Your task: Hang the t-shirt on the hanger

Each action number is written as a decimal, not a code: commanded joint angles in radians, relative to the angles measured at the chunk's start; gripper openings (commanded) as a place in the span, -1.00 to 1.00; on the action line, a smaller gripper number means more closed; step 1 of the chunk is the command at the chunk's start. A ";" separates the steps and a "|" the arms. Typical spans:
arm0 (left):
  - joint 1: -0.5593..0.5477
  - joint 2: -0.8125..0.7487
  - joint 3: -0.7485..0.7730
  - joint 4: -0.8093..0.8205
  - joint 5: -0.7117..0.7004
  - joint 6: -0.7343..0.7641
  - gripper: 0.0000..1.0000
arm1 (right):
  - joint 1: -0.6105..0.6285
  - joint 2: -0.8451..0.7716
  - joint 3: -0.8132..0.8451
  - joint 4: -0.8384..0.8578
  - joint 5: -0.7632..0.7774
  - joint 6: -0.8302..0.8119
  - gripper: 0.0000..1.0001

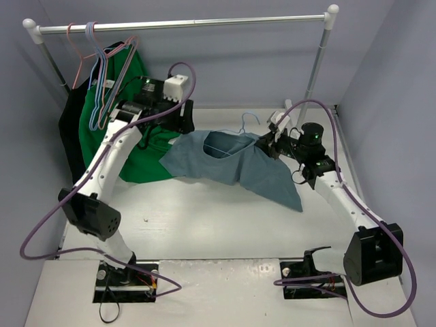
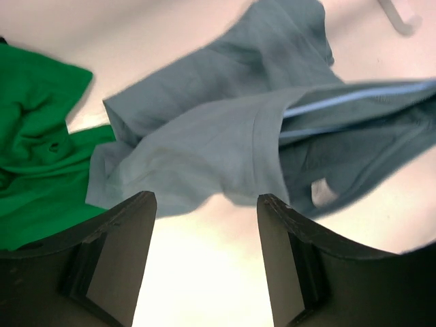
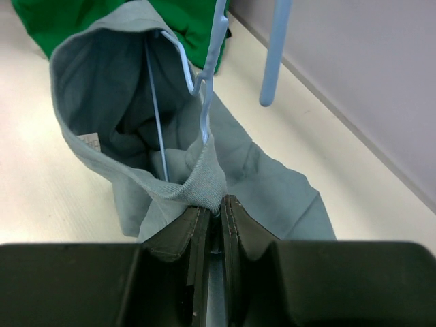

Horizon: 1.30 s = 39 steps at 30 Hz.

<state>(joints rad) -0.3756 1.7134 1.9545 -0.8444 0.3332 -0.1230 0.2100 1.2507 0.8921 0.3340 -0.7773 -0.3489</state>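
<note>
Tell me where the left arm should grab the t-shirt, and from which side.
Best bet: grip the loose folded edge of the t-shirt lying just beyond the open left gripper, coming down from above on the side away from the collar. The right gripper pinches the neck rib, and the hanger wire sits inside toward that end, so this edge looks like free cloth.

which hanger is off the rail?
The light-blue hanger, inside the grey-blue t-shirt. The other hangers hang on the rail, top left.
</note>
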 commanded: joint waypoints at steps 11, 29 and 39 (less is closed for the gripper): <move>0.080 -0.072 -0.226 0.113 0.267 0.447 0.30 | -0.011 0.058 0.140 0.017 -0.188 -0.005 -1.00; 0.066 -0.021 -0.330 0.408 0.173 0.477 0.30 | -0.014 0.075 0.200 -0.049 -0.275 -0.009 -1.00; 0.053 -0.003 -0.335 0.407 0.431 0.468 0.29 | -0.014 0.095 0.234 -0.075 -0.324 -0.013 -1.00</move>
<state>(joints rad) -0.3096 1.7321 1.6058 -0.4992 0.6323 0.3435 0.2024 1.3460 1.0557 0.1986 -1.0321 -0.3626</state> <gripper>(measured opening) 0.647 0.107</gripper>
